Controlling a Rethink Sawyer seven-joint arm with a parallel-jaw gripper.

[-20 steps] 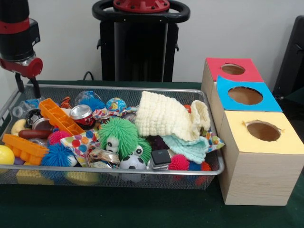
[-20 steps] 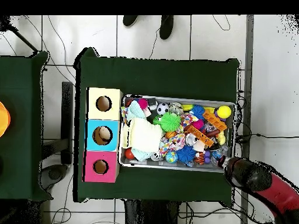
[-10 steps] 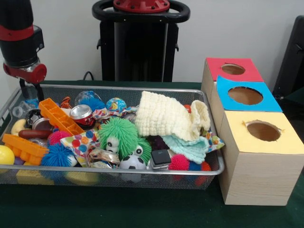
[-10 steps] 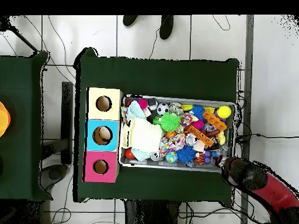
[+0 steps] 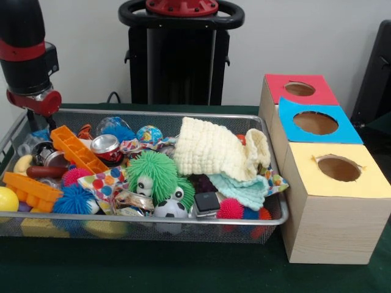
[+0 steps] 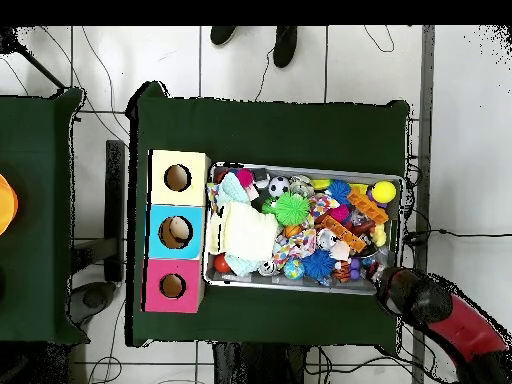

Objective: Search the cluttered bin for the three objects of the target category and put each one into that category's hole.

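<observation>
The wire mesh bin [image 5: 183, 221] is full of toys and cloths; it also shows in the overhead view [image 6: 300, 168]. A crushed clear plastic bottle [image 5: 28, 142] with a bluish label lies in its far left corner. Another clear bluish bottle [image 5: 111, 126] lies further right along the far side. My gripper [image 5: 38, 119] hangs from the red and black arm, open, its tips dipping inside the far left corner just above the first bottle. In the overhead view the gripper [image 6: 386, 281] sits over the bin's lower right corner. A third bottle is hidden.
Three wooden boxes with round holes stand right of the bin: red top [image 5: 278, 85], blue top [image 5: 293, 137], yellow top [image 5: 305, 177]. Orange blocks [image 5: 76, 149], a can [image 5: 104, 145], a green fuzzy toy [image 5: 153, 174] and a cream cloth [image 5: 211, 149] crowd the bin.
The arm has shifted a little to the right and lowered, bringing the gripper from above the bin's far left rim down into that corner. Nothing in the bin has moved.
</observation>
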